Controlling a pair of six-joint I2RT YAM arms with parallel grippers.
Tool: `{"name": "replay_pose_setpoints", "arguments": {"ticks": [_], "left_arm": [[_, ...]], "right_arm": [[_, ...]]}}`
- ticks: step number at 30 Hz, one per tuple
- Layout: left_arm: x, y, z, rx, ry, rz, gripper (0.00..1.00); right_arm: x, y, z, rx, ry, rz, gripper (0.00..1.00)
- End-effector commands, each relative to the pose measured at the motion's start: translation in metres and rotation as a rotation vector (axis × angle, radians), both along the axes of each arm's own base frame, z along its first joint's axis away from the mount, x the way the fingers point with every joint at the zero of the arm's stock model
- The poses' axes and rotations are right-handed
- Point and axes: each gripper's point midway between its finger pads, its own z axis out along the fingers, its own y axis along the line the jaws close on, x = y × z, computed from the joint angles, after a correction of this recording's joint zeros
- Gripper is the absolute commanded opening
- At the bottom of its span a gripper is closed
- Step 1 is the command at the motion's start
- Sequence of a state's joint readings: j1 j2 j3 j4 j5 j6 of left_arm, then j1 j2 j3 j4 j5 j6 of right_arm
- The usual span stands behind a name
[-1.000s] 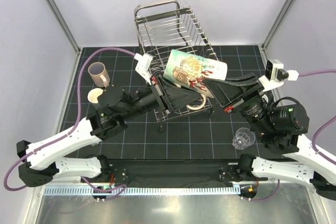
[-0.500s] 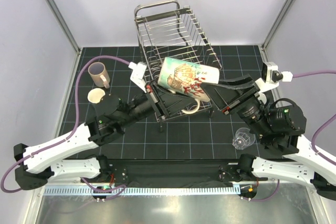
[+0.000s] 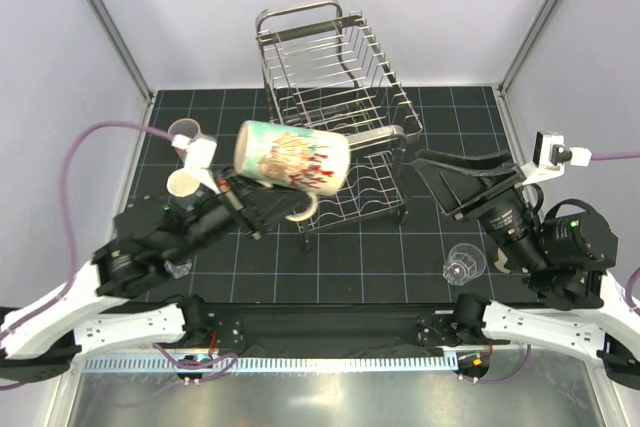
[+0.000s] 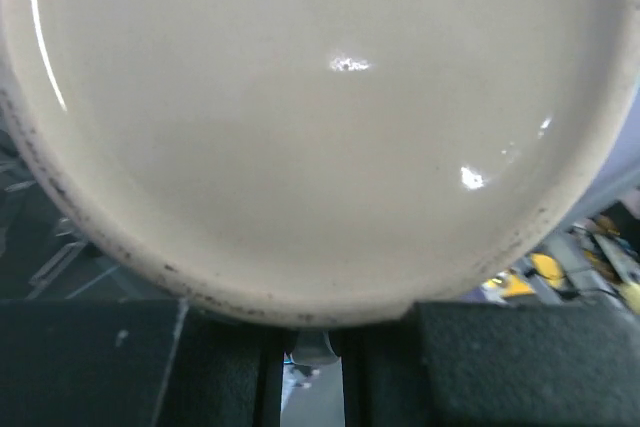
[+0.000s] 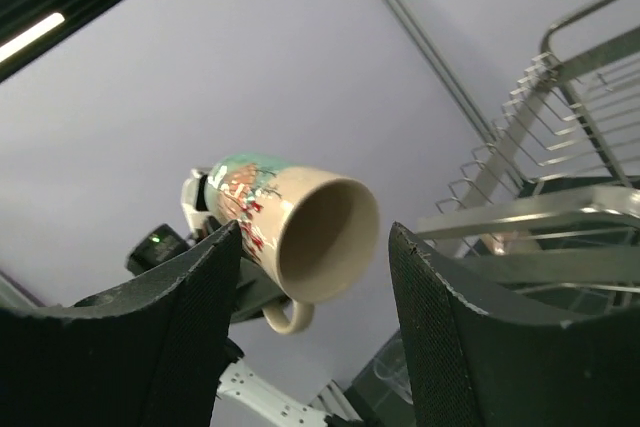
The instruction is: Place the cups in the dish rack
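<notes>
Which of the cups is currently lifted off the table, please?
The big picture-printed mug, held sideways in the air; the glass tumbler and cream cup stand upright.

arms (image 3: 130, 322): white links, blk joints | cables (image 3: 110, 127): purple | R tool (image 5: 315, 232): blk, textured

Close-up cream mug (image 4: 320, 117) above claw (image 4: 314, 352)

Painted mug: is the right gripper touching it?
Apart. In the top view a wide stretch of the dish rack lies between the right gripper and the painted mug. The jaws stand open.
</notes>
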State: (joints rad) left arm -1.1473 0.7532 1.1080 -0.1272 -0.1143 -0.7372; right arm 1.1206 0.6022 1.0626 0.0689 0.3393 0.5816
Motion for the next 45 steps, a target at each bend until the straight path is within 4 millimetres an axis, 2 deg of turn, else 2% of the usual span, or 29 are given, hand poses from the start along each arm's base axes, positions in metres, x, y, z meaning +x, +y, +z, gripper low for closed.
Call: {"name": "replay_pose_setpoints", "arguments": {"ticks": [1,2,3,4,6,7,9,11,15,17,21,22,23,24,25,26,29,30,32,33,34,35,36,37,38,39,40,43,45], "left_arm": [[0.018,0.08,0.035,0.013,-0.086,0.28,0.0],[0.017,0.101,0.044,0.005,-0.093,0.325,0.0],[0.019,0.11,0.04,0.044,-0.09,0.359,0.0],[0.027,0.124,0.024,0.135,-0.064,0.432,0.0],[0.03,0.145,0.023,0.185,-0.052,0.498,0.0],[0.038,0.159,0.007,0.265,-0.028,0.574,0.0],[0.046,0.173,-0.003,0.341,-0.006,0.657,0.0],[0.055,0.186,-0.023,0.45,0.019,0.753,0.0],[0.07,0.176,-0.048,0.603,0.021,0.815,0.0],[0.078,0.164,-0.061,0.67,0.025,0.83,0.0],[0.091,0.156,-0.08,0.744,0.041,0.854,0.0],[0.101,0.161,-0.092,0.779,0.077,0.888,0.0],[0.106,0.16,-0.1,0.786,0.102,0.873,0.0],[0.109,0.148,-0.109,0.769,0.129,0.798,0.0],[0.122,0.163,-0.118,0.756,0.189,0.846,0.0],[0.127,0.166,-0.134,0.761,0.22,0.838,0.0],[0.145,0.175,-0.15,0.727,0.286,0.847,0.0],[0.149,0.175,-0.162,0.739,0.31,0.834,0.0],[0.164,0.173,-0.171,0.699,0.348,0.804,0.0],[0.178,0.179,-0.189,0.708,0.398,0.811,0.0],[0.189,0.171,-0.188,0.663,0.388,0.775,0.0],[0.197,0.172,-0.192,0.645,0.407,0.769,0.0],[0.214,0.181,-0.207,0.645,0.46,0.779,0.0],[0.222,0.178,-0.211,0.622,0.466,0.754,0.0],[0.238,0.168,-0.202,0.544,0.426,0.707,0.0],[0.252,0.173,-0.217,0.54,0.466,0.708,0.0],[0.266,0.17,-0.212,0.511,0.439,0.698,0.0],[0.295,0.162,-0.218,0.511,0.423,0.665,0.0],[0.309,0.158,-0.212,0.499,0.388,0.654,0.01]], "right_arm": [[0.009,-0.023,-0.024,-0.102,0.075,-0.101,0.62],[0.01,-0.028,-0.029,-0.117,0.087,-0.118,0.62],[0.008,-0.036,-0.039,-0.143,0.101,-0.128,0.62],[0.007,-0.04,-0.045,-0.156,0.107,-0.135,0.62],[0.002,-0.054,-0.056,-0.168,0.12,-0.146,0.62],[0.001,-0.058,-0.062,-0.174,0.125,-0.146,0.62],[-0.002,-0.068,-0.072,-0.178,0.147,-0.155,0.62],[-0.007,-0.082,-0.079,-0.149,0.152,-0.159,0.62],[-0.011,-0.095,-0.096,-0.132,0.18,-0.159,0.62],[-0.012,-0.092,-0.102,-0.152,0.188,-0.15,0.62],[-0.01,-0.087,-0.115,-0.198,0.221,-0.148,0.62],[-0.01,-0.085,-0.117,-0.205,0.221,-0.143,0.62],[-0.01,-0.085,-0.119,-0.207,0.223,-0.141,0.62],[-0.01,-0.084,-0.121,-0.214,0.226,-0.141,0.62],[-0.01,-0.084,-0.122,-0.218,0.229,-0.142,0.62],[-0.01,-0.085,-0.124,-0.219,0.234,-0.143,0.62],[-0.01,-0.085,-0.129,-0.225,0.242,-0.145,0.62],[-0.01,-0.086,-0.132,-0.23,0.247,-0.149,0.62],[-0.01,-0.086,-0.136,-0.242,0.255,-0.15,0.62],[-0.009,-0.087,-0.137,-0.246,0.259,-0.158,0.62],[-0.009,-0.087,-0.139,-0.249,0.261,-0.156,0.62],[-0.008,-0.087,-0.14,-0.255,0.266,-0.159,0.63],[-0.008,-0.087,-0.142,-0.26,0.269,-0.163,0.63],[-0.007,-0.086,-0.143,-0.267,0.27,-0.162,0.62],[-0.007,-0.086,-0.145,-0.278,0.271,-0.165,0.63],[-0.006,-0.088,-0.146,-0.281,0.275,-0.174,0.63],[-0.006,-0.088,-0.147,-0.288,0.278,-0.178,0.63],[-0.005,-0.095,-0.149,-0.304,0.283,-0.199,0.63],[-0.005,-0.098,-0.151,-0.306,0.285,-0.213,0.63]]}}
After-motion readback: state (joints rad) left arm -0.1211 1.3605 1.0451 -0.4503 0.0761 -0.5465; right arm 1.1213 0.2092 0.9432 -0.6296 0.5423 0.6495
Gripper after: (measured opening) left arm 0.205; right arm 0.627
